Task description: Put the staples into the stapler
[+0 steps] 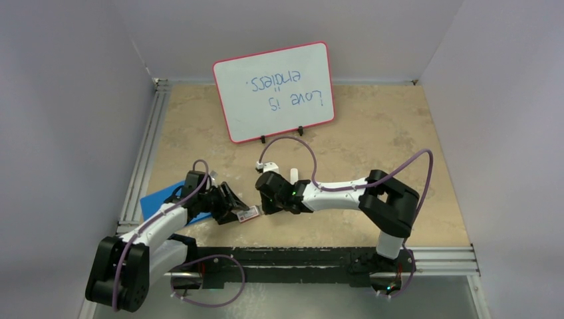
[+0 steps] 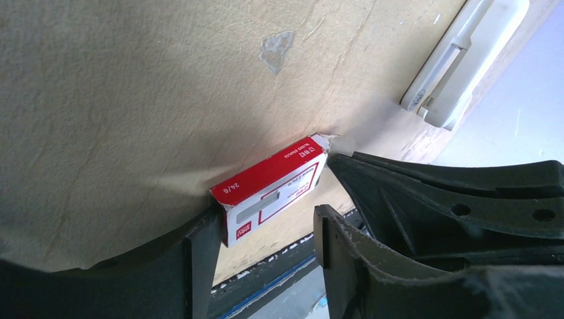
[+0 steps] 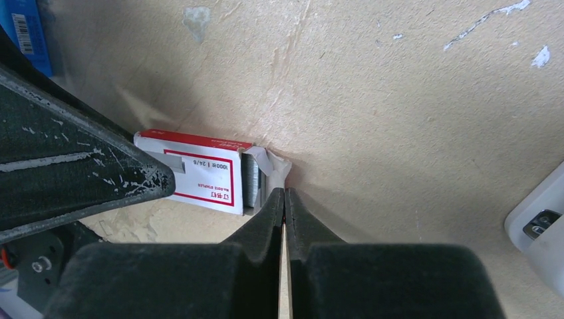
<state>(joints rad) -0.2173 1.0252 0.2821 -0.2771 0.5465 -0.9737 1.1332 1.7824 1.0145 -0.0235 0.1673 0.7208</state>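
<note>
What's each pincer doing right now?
Left pincer: open, straddling the red box.
Right pincer: closed, pinching the box's white flap.

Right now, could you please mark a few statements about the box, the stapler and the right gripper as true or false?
1. The box is open at one end, with staples showing. True.
2. The right gripper is wide open. False: the right gripper is shut, pinching the flap at the box's open end.
3. The stapler is being held. False: the stapler lies on the table, with nothing touching it.
4. A whiteboard stands at the far side of the table. True.
</note>
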